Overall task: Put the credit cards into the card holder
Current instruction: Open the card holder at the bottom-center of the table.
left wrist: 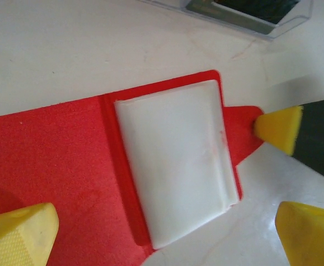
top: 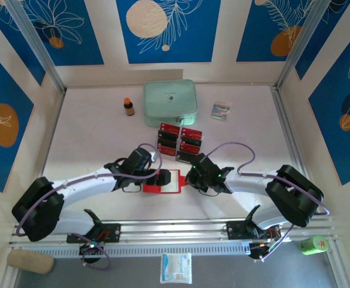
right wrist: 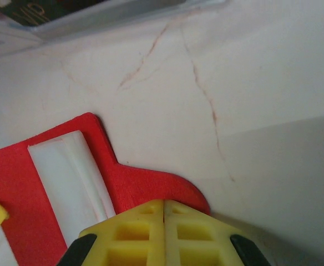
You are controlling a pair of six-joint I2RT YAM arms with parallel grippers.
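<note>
1. White counter (top: 91,120), blue leaf-print walls (top: 193,36); open card holder (top: 163,182) lies centrally, credit cards (top: 180,139) just behind.
2. Wide-spread jaws of left gripper (left wrist: 162,235) straddle the card holder, gripping nothing.
3. Closed jaws of right gripper (right wrist: 163,213) pinch its tab; counter faintly red-veined.

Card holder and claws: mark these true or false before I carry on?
1. The card holder lies open on the table. True.
2. The credit cards are already in its pockets. False: they lie grouped on the table, near the mint-green case.
3. The right claw is shut, its tips at the holder's tab. True.
4. The left claw is shut on a card. False: it is open over the holder, gripping nothing.
</note>
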